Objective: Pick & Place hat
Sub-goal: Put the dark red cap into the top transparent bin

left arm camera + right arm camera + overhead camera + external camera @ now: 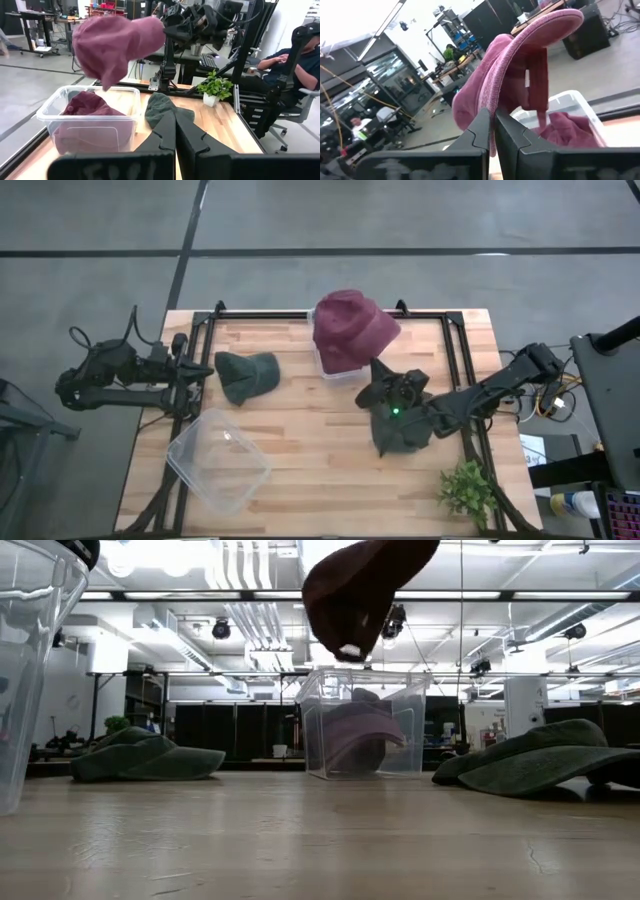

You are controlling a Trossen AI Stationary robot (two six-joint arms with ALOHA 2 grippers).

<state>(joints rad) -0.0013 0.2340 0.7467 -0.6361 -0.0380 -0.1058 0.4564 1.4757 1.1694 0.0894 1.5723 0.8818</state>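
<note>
My right gripper [493, 131] is shut on a maroon hat [350, 330], which it keeps in the air over a clear bin [365, 725] at the table's far edge. A second maroon hat [85, 107] lies in that bin. One green hat [248, 375] rests flat on the table to the left of the bin. Another green hat [400, 425] lies under my right arm. My left gripper [175, 142] is shut and waits at the table's left edge, touching nothing. My right gripper pinches the maroon hat by a fold of cloth at its rim [492, 107], between the two fingers. It comes at it from the table's right side, roughly level. The hat is lifted clear above the bin [90, 120], and its strap [540, 85] dangles loose.
An empty clear bin [220, 460] lies tilted at the table's near left corner. A small potted plant [468, 490] stands at the near right corner. A person sits on a chair [295, 65] beyond the table's right side. Black frame rails [200, 330] run along the table's sides.
</note>
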